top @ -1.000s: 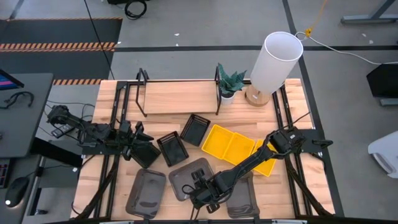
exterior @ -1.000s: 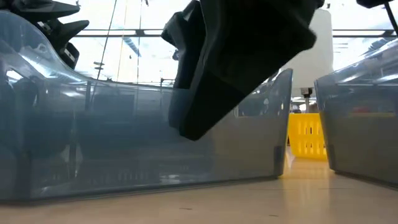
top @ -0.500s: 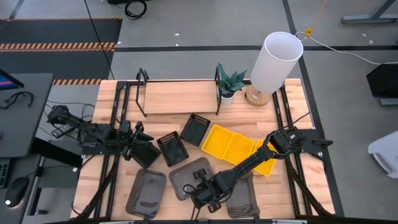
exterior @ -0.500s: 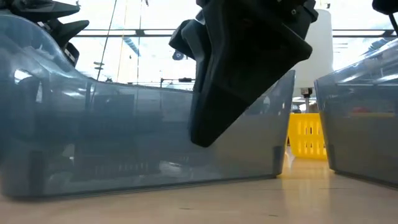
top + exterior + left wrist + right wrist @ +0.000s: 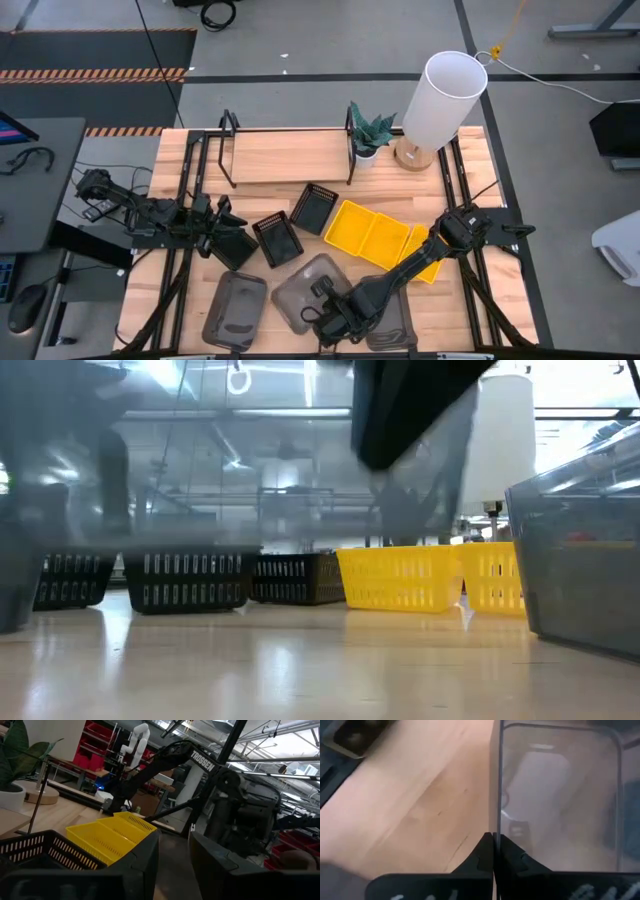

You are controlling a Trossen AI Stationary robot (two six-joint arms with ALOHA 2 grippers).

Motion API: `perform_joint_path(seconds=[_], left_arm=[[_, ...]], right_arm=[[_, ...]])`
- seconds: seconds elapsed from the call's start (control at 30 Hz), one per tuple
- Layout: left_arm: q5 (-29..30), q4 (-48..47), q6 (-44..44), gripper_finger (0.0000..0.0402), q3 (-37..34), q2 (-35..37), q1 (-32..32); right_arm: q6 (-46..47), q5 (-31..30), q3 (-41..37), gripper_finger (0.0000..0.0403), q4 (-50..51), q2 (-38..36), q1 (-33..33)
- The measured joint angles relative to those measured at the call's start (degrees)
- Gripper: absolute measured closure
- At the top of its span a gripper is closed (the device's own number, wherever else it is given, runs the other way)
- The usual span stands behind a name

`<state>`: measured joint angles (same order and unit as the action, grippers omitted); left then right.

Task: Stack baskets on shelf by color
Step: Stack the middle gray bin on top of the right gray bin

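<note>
One grey basket [image 5: 310,292], near the table's front edge, is raised and tilted, its wall pinched by the right gripper [image 5: 493,851]. Left gripper [image 5: 222,240], fingers parted, is empty above a black basket [image 5: 232,245] far left. "TROSSEN" marks the right arm [image 5: 204,761].

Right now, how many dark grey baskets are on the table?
3, along the near edge: left grey basket lying flat, middle grey basket gripped by the right end effector, right grey basket partly hidden under that arm.

table [image 5: 470,300]: slatted wood | on it: shelf [image 5: 285,158], plant [image 5: 368,135], lamp [image 5: 440,100], yellow baskets [image 5: 385,240], black baskets [image 5: 277,240], grey baskets [image 5: 235,310]
</note>
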<state>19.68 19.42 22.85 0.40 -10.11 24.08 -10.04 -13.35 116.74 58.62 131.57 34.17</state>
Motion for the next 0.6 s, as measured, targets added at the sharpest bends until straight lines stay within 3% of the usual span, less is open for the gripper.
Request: perform_joint_path(seconds=[0.27, 0.6], left_arm=[[0.00, 0.00, 0.00, 0.0285, 0.00, 0.00, 0.00], [0.00, 0.00, 0.01, 0.0285, 0.00, 0.02, 0.00]], right_arm=[[-5.31, -0.63, 6.27, 0.0400, 9.42, -0.89, 3.85], [-7.59, 0.16, 6.39, 0.0400, 16.54, -9.47, 9.42]])
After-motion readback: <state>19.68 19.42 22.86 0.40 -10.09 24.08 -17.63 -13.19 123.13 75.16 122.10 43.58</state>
